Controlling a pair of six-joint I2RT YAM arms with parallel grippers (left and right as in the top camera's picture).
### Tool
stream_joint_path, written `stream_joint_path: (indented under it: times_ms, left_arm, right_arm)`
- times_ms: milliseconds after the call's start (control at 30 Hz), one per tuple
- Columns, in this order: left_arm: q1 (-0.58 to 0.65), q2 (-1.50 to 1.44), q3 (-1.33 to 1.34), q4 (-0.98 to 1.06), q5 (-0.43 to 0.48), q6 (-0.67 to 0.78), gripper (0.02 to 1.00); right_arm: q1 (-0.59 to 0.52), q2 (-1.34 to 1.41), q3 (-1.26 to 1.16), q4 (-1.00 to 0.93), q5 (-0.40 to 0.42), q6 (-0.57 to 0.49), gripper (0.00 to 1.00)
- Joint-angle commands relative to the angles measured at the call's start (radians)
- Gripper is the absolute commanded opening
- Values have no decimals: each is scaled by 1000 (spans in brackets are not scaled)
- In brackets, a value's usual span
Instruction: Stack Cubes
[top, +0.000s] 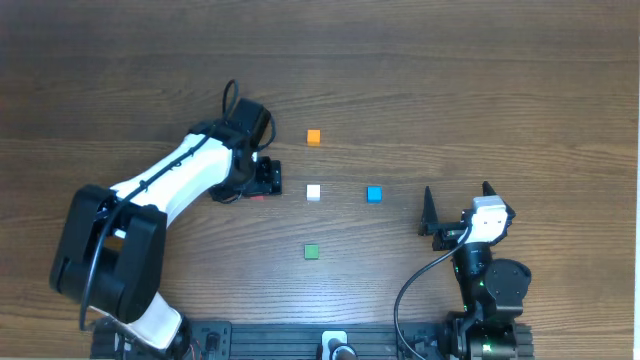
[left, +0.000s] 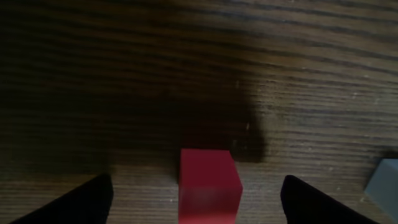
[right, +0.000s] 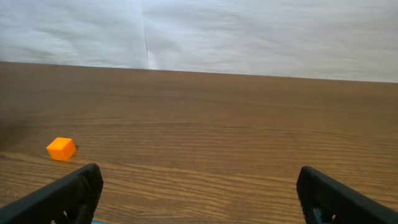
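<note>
Worktop (top: 520, 80): brown wood, flat, fine dark grain running left to right across the top view.

Left arm (top: 170, 180): white and black, reaching up and towards the middle. Its claw (left: 196, 180) is low over the wood with its dark fingers (left: 68, 202) spread. A red cube (left: 209, 186) sits between them on the worktop, with a gap on each side, not pinched. One flat face is square to the wrist camera.

Right arm (top: 480, 270): short and upright near its base. Its claw (top: 457, 205) is spread wide with nothing between the fingers.

Cubes: small, matt, sharp-edged, all sides equal, so no long axis. All sit flat and roughly square to the grain.
- White cube (top: 314, 192): just right of the left claw.
- Blue cube (top: 374, 194): further right in the same row, apart from the white one.
- Orange cube (top: 314, 136): above the white one.
- Green cube (top: 311, 253): below the white one.

None are stacked.
</note>
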Motion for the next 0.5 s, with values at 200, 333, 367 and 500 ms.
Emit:
stream_joint_path:
  times_ms: [200,333,367,500]
  left_arm:
    - [-24,30,3,6,-26,-3,680]
    - [-24,30,3,6,-28,-3,546]
    - [-24,30,3,6,-28,-3,498]
    - [-24,30,3,5,-31,-3,329]
  right_arm:
    - [-1,-10,-8,1,-15,0,993]
    - [-1,-10,-8,2,-15,0,991]
    - [-1,-10,-8,1,-15,0,991]
    - [-1,-10,-8,2,-15,0,991]
